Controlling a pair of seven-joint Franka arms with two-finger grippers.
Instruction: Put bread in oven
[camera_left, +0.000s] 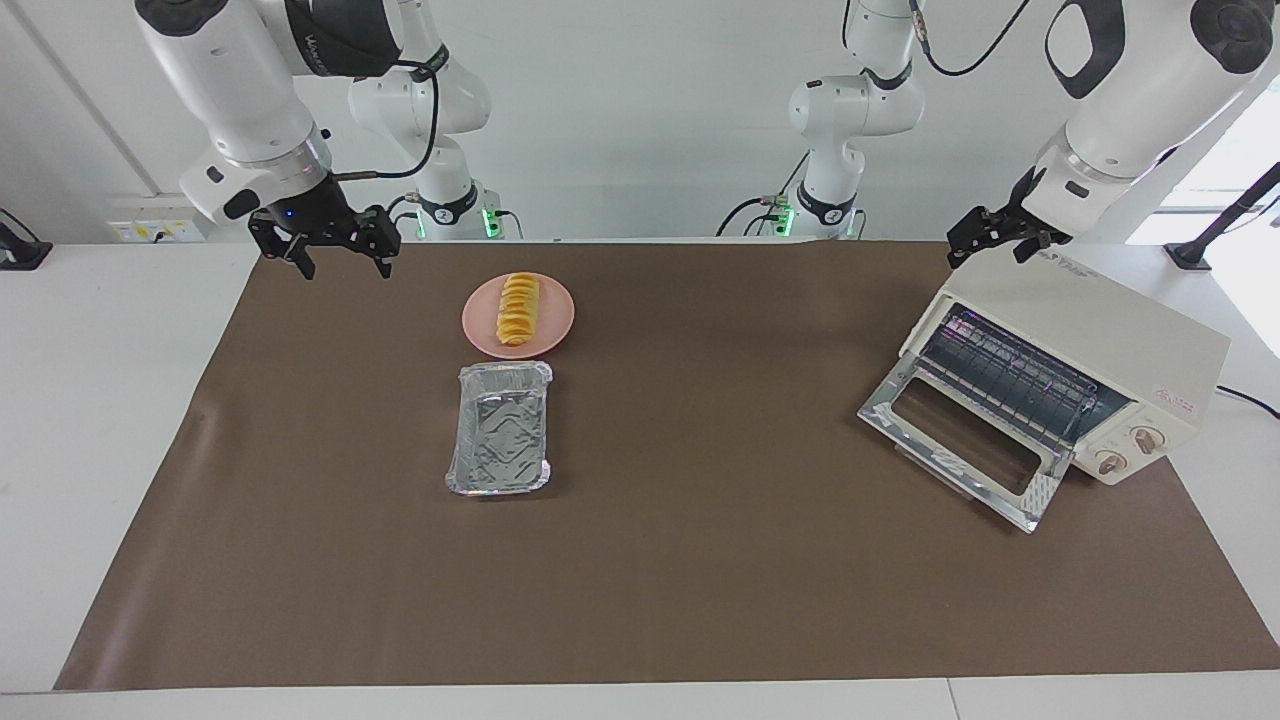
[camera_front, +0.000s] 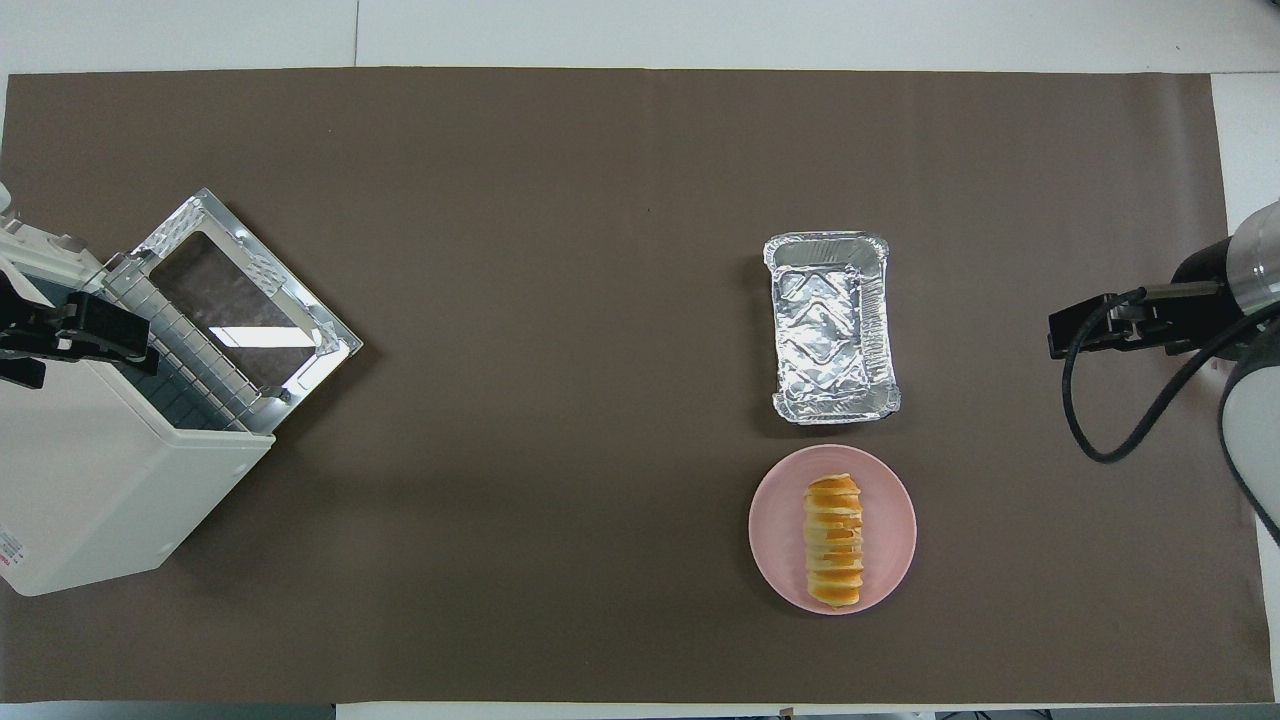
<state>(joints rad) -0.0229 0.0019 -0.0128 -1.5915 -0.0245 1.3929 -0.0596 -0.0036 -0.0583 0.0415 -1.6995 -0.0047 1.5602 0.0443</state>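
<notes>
bread (camera_left: 518, 309) lies on a pink plate (camera_left: 555, 336) toward the right arm's end of the table, long axis running from near the robots to away from them. no gripper touches it. foil tray (camera_left: 500, 428) sits just beside the plate, farther from the robots, empty.

oven (camera_left: 1085, 345) stands at the left arm's end of the table, turned at an angle. its glass door (camera_left: 960, 440) is already dropped flat onto the brown mat (camera_left: 700, 580), and the wire rack (camera_left: 1010, 378) shows inside with nothing on it.

progress, judged: the door-open step looks done. picking up the bread, carrying it across the table and setting it on the rack are all left. whether the tray is meant to carry the bread i cannot say from the task line.

right gripper (camera_left: 340, 262) hangs in the air over the mat's corner at the right arm's end, well apart from the plate; its fingers stand spread with a clear gap and hold nothing. left gripper (camera_left: 995, 240) hangs over the top of the oven at the corner nearest the robots; whether it touches the casing cannot be told, but its fingers are parted.

writing: the right arm's black forearm band carries white lettering, unreadable. a dark printed mark sits on the oven top near the left gripper and a small red label near the knobs (camera_left: 1128, 450); neither can be read.
</notes>
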